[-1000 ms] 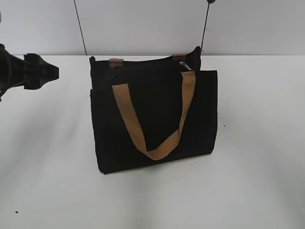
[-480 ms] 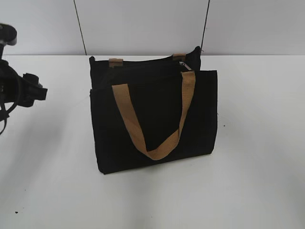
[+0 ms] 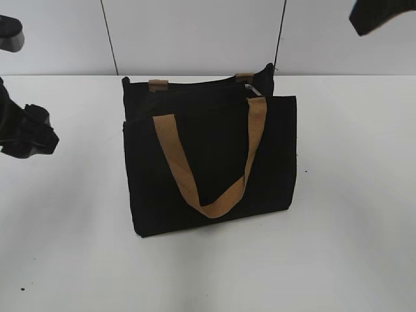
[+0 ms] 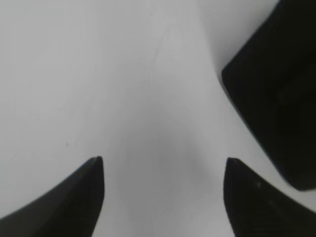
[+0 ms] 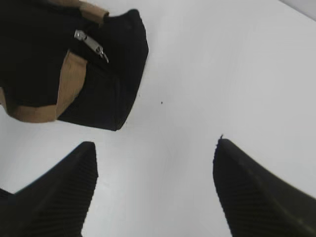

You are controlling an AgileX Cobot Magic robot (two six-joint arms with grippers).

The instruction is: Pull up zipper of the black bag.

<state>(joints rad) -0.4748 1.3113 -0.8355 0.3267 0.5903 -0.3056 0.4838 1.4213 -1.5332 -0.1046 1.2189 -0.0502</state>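
The black bag [image 3: 211, 162] stands upright in the middle of the white table, a tan strap handle [image 3: 208, 162] hanging down its front. Its zipper runs along the top edge; the silvery pull tab [image 3: 255, 89] sits at the right end and shows clearly in the right wrist view [image 5: 90, 45]. My left gripper [image 3: 29, 133] is open and empty, left of the bag; its wrist view shows a corner of the bag [image 4: 276, 98] at the right. My right gripper [image 3: 377, 14] is open and empty, high at the upper right, apart from the bag [image 5: 74, 64].
The white table [image 3: 351, 214] spreads around the bag on all sides. A pale wall with two thin dark cables [image 3: 109, 39] stands behind it. A few small dark specks lie on the table [image 3: 23, 289].
My left gripper has moved down and back toward the left edge. My right gripper has come into the exterior view at the top right corner. The bag has not moved.
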